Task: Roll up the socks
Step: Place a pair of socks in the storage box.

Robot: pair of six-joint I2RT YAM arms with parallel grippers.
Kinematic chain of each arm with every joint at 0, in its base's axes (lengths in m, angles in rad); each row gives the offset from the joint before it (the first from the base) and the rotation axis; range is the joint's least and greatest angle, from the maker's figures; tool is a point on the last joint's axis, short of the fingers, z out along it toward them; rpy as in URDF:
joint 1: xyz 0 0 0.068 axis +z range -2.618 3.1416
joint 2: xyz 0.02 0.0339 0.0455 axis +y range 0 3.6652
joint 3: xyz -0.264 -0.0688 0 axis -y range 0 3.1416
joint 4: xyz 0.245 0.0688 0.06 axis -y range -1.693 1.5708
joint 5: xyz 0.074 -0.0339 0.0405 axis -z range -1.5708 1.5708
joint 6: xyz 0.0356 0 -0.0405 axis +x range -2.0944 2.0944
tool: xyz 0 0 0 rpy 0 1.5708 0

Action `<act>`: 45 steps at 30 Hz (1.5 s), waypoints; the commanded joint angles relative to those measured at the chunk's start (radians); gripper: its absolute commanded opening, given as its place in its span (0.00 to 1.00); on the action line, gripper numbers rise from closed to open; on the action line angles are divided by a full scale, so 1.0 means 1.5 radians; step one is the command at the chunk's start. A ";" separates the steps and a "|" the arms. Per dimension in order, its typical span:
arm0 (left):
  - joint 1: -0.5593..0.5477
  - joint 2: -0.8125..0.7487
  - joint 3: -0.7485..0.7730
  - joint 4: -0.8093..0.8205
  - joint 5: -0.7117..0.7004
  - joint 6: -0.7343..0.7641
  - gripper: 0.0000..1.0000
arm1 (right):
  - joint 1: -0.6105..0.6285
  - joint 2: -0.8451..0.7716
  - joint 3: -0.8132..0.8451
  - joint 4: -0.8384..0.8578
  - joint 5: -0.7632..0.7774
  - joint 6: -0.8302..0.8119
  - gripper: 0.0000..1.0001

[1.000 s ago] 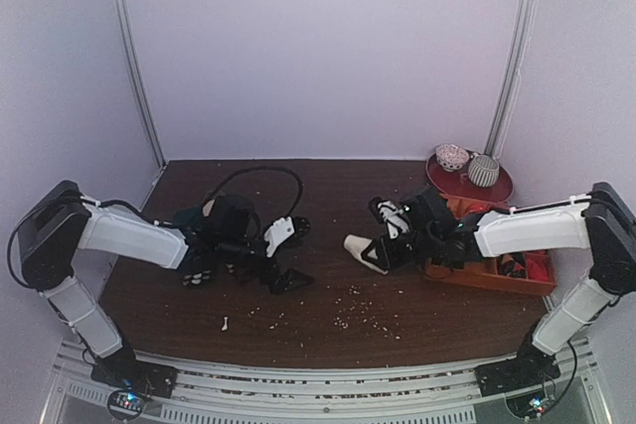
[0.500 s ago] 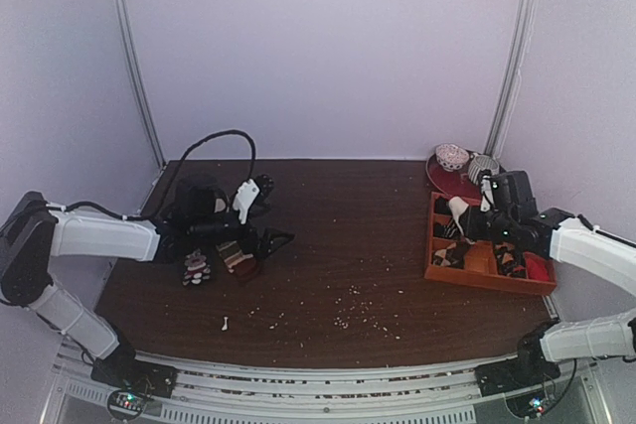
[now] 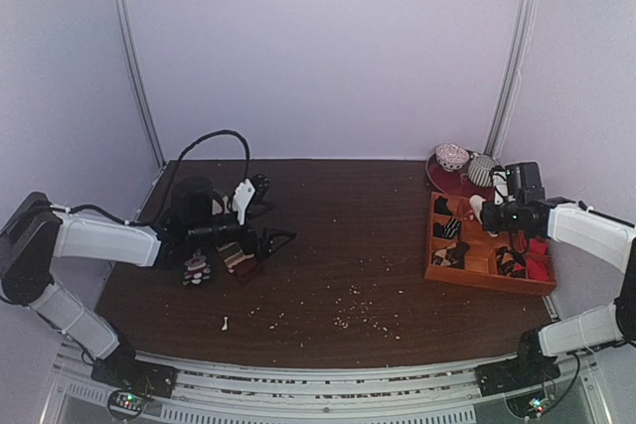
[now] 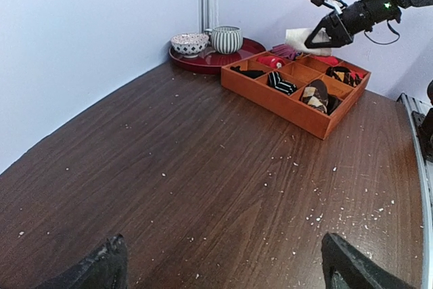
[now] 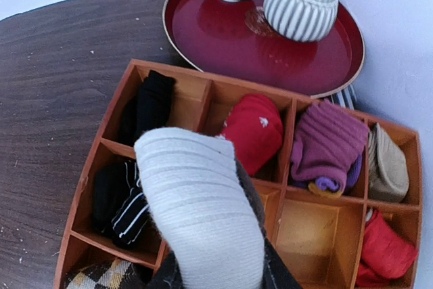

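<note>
Right wrist view: right pincer (image 5: 220, 274), part-closed, pinching the rolled cream-white socks (image 5: 199, 214), which hang in the air above the wooden tray (image 5: 88, 187) of compartments. Left wrist view: left pincer (image 4: 223, 269) spread wide, holding nothing, low over the crumb-flecked tabletop (image 4: 203, 167), well apart from the tray

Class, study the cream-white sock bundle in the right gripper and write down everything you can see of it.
The sock bundle is cream-white ribbed knit, soft-looking, rolled into a long, thick tube. It hangs in the air, pinched in the right gripper, above the wooden divided tray. Only the gripper touches it; no compartment holds it yet.
</note>
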 commanded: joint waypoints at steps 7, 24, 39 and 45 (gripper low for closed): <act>0.003 0.008 -0.036 0.106 0.038 -0.011 0.98 | -0.023 0.080 0.035 -0.016 -0.080 -0.257 0.00; 0.003 0.021 -0.045 0.127 0.047 -0.009 0.98 | -0.069 0.178 0.060 -0.028 -0.061 -0.289 0.00; 0.003 0.029 -0.029 0.102 0.052 -0.007 0.98 | -0.069 0.291 0.097 -0.046 -0.045 -0.234 0.00; 0.002 0.033 -0.020 0.079 0.058 -0.008 0.98 | -0.069 0.340 0.093 -0.068 -0.023 -0.208 0.00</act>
